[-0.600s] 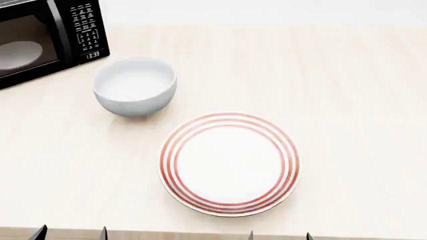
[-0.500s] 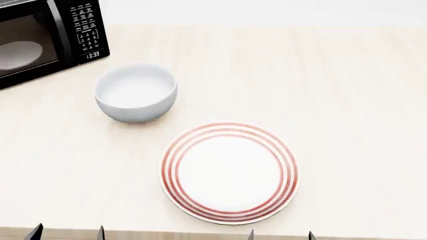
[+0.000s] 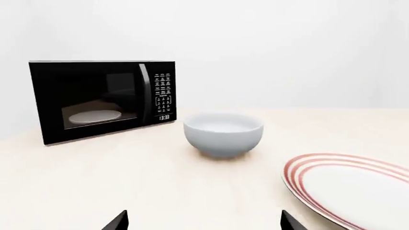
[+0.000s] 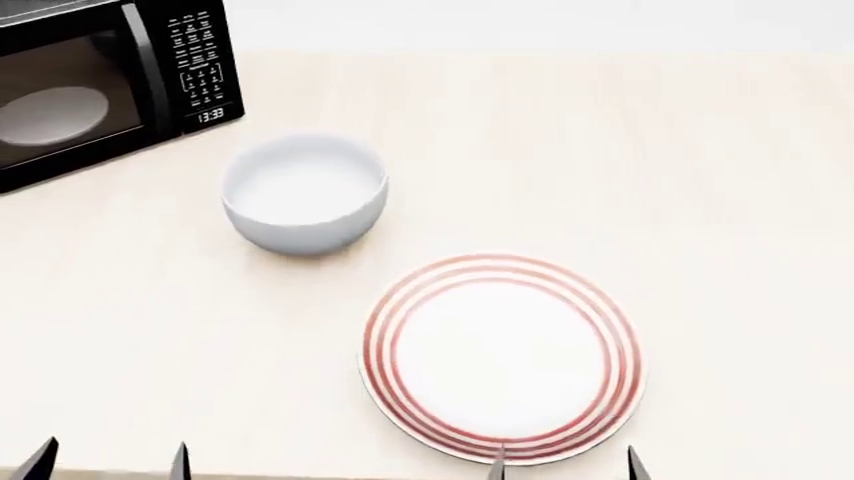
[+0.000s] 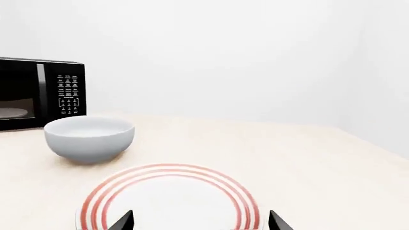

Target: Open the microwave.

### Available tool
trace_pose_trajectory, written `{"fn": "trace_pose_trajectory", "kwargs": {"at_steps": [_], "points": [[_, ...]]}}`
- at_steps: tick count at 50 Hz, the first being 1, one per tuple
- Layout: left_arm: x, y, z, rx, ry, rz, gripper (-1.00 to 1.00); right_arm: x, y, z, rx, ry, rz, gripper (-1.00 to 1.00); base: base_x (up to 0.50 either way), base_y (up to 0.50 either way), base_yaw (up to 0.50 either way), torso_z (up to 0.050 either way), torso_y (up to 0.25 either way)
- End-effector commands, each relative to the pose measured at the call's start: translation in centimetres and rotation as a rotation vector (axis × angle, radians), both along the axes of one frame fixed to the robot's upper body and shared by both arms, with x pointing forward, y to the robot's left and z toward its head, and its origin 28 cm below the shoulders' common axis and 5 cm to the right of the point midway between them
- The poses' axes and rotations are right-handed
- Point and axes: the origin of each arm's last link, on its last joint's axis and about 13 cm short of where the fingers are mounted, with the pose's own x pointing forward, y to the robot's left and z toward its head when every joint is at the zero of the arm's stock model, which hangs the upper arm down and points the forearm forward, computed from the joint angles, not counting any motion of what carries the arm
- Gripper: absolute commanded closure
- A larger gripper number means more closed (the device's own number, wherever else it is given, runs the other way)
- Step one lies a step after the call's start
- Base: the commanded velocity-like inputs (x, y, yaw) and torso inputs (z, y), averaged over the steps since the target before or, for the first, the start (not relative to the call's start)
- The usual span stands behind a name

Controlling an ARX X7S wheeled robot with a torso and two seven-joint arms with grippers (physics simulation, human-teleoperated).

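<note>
Desk (image 4: pixel 694 170): pale wood-grain top, seen from above in the head view; its near edge runs along the bottom of that view.

Microwave (image 4: pixel 94 85): black box, standing at the far left corner of the desk, partly cut off by the head view's edge. Door shut. Glass window (image 3: pixel 89 103) shows a white turntable (image 3: pixel 94 116) inside. Vertical handle (image 3: pixel 143 91) sits between window and keypad. Keypad (image 3: pixel 164 91) carries white labels, with a digital clock (image 3: pixel 164 117) beneath.

Bowl (image 4: pixel 304 192): pale grey-white, upright, nothing visible inside. Stands on the desk near the microwave's keypad end, on the side toward the near edge, apart from the microwave.

Plate (image 4: pixel 501 358): white with red concentric rings round the rim, lying flat. Placed close to the near edge of the desk, near the bowl but not touching it, well apart from the microwave.

Left gripper (image 4: pixel 107 464): only two dark fingertips show, at the near edge toward the left corner; they stand spread, nothing between them, well apart from the microwave.

Right gripper (image 4: pixel 563 466): two dark fingertips show at the near edge, spread, nothing held; they sit over the plate's near rim in the head view.
</note>
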Motion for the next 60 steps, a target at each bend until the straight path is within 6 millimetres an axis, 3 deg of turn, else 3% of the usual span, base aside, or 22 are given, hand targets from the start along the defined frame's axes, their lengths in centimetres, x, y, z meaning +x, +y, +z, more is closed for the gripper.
{"fn": "trace_pose_trajectory", "kwargs": {"at_steps": [1,26,60], "points": [[-0.33,-0.06,0.2,0.004,-0.008,-0.008,-1.0,-0.31,0.05,0.34,0.002,-0.017,0.002,-1.0,0.16,0.32,0.0,0.0,0.0],[-0.54,0.06,0.37,0.005,-0.014,-0.015,-1.0,-0.29,0.3,0.28,-0.005,-0.049,0.026,-1.0,0.19,0.34,0.0,0.0,0.0],[-0.54,0.05,0.28,0.005,-0.006,-0.015,-1.0,-0.28,0.23,0.0,0.001,-0.047,0.033,-1.0,0.32,0.4,0.0,0.0,0.0]]}}
